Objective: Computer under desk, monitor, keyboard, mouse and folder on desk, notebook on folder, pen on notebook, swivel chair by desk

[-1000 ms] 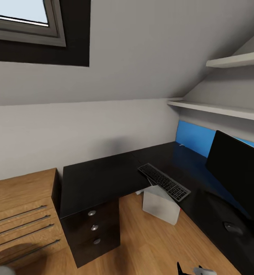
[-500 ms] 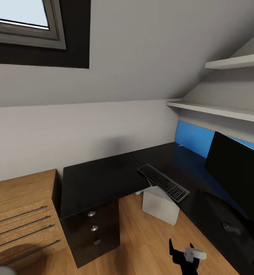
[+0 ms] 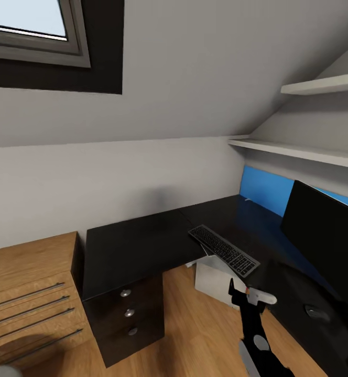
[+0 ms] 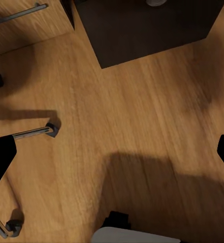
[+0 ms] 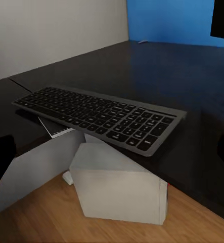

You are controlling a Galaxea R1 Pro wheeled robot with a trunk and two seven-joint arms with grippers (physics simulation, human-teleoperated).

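The glossy black L-shaped desk [image 3: 137,251] fills the corner. A black-keyed keyboard [image 3: 224,250] [image 5: 99,114] lies slantwise at its inner edge. The black monitor [image 3: 326,235] stands on the right wing, with the small black mouse [image 3: 318,312] near its base. The white-grey computer [image 3: 218,283] [image 5: 119,190] sits on the floor under the desk edge, below the keyboard. My right gripper [image 3: 245,296] [image 5: 114,151] is raised in front of the keyboard and computer, open and empty. My left gripper [image 4: 112,152] hangs open over the wooden floor, near the swivel chair's chrome legs and casters [image 4: 36,132].
A light wooden drawer chest [image 3: 30,293] stands left of the desk's three-drawer block [image 3: 127,314]. Two white shelves [image 3: 300,149] run along the right wall above the blue back panel [image 3: 265,188]. A sloped ceiling with a window [image 3: 27,26] is overhead.
My right arm has risen from the bottom edge of the head view, up and forward toward the keyboard and computer. Everything on the desk has stayed put.
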